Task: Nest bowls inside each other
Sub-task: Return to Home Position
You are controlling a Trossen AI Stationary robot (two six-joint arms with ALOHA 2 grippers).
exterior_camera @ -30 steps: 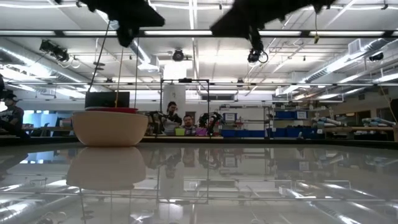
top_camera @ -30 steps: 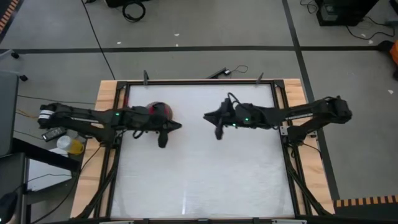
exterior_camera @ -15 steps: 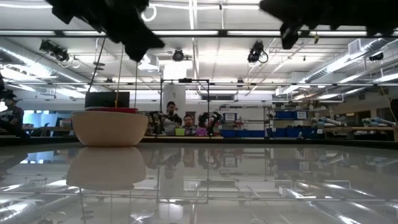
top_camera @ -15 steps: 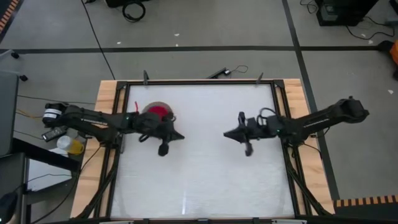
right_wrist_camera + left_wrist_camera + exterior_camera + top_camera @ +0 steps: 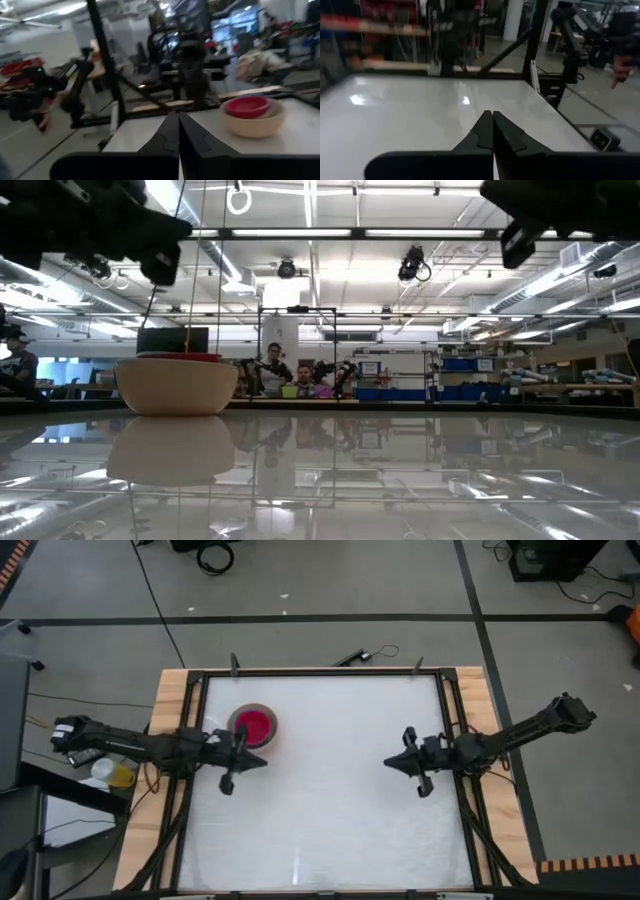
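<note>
A red bowl sits nested inside a beige bowl, which stands by its base on the white table at the far left. The right wrist view also shows the pair, red bowl in beige bowl. My left gripper is shut and empty, level, just near-side of the bowls and apart from them; its fingers show closed. My right gripper is shut and empty at the table's right side, pointing toward the bowls, fingers closed.
A black frame runs along the table's edges. Most of the white tabletop between and in front of the grippers lies bare. People sit at desks in the room beyond the far edge.
Both arms have drawn back, and the left has sunk. My left gripper has gone toward the table's left and near edges, coming off from above the bowls, which now show uncovered from above. My right gripper has gone from the middle toward the table's right edge. The bowls have stayed put.
</note>
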